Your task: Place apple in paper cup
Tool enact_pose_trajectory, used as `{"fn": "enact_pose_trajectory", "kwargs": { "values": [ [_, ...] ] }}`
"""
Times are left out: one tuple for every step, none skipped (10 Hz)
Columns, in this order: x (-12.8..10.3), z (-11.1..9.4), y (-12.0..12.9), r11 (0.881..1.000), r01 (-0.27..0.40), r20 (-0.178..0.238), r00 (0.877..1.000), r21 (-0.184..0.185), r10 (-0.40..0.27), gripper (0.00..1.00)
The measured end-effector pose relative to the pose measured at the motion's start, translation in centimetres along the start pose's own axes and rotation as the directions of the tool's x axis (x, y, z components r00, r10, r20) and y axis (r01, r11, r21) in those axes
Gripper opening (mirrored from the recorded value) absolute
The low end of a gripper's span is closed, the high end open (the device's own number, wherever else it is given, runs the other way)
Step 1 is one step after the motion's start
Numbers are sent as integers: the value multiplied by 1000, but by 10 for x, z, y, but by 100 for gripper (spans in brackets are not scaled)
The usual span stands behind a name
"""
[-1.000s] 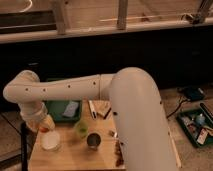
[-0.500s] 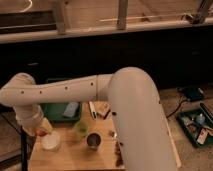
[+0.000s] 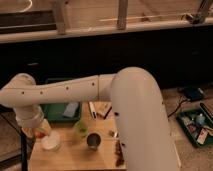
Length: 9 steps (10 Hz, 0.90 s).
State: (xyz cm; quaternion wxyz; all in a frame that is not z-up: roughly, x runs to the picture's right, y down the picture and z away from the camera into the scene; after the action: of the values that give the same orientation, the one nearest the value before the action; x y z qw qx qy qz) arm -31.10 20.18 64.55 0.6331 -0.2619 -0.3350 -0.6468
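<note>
The apple [image 3: 39,134] is a small orange-red fruit being let go by my gripper [image 3: 38,132] at the left edge of the wooden table [image 3: 75,156]. The gripper hangs from the white arm's wrist [image 3: 30,117], just up and left of the paper cup [image 3: 51,142]. That cup is short, wide and white, and stands upright at the table's front left. The apple is beside the cup's rim, not inside it. The wrist hides most of the gripper.
A translucent green cup [image 3: 80,129] and a dark metal cup [image 3: 93,140] stand right of the paper cup. A green tray [image 3: 61,111] lies behind them. Small items [image 3: 100,110] lie at the table's back. My arm's big white link [image 3: 142,125] covers the right side.
The gripper with the apple has started to open near the white cup. The cups have not moved.
</note>
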Motion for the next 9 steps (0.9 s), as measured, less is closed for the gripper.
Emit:
{"fn": "enact_pose_trajectory", "kwargs": {
  "values": [
    [0, 0, 1, 1000, -1, 0, 1000, 0, 1, 80],
    [0, 0, 2, 1000, -3, -1, 1000, 1, 3, 80],
    [0, 0, 3, 1000, -4, -1, 1000, 1, 4, 80],
    [-1, -1, 4, 1000, -5, 0, 1000, 3, 5, 80],
    [-1, -1, 4, 1000, -5, 0, 1000, 5, 5, 80],
    [-1, -1, 4, 1000, -3, 1, 1000, 6, 3, 80],
    [-1, -2, 4, 1000, -2, 2, 1000, 7, 2, 80],
    [-1, -2, 4, 1000, 0, 4, 1000, 9, 0, 80],
    [0, -2, 4, 1000, 1, 5, 1000, 10, -1, 80]
  ]
}}
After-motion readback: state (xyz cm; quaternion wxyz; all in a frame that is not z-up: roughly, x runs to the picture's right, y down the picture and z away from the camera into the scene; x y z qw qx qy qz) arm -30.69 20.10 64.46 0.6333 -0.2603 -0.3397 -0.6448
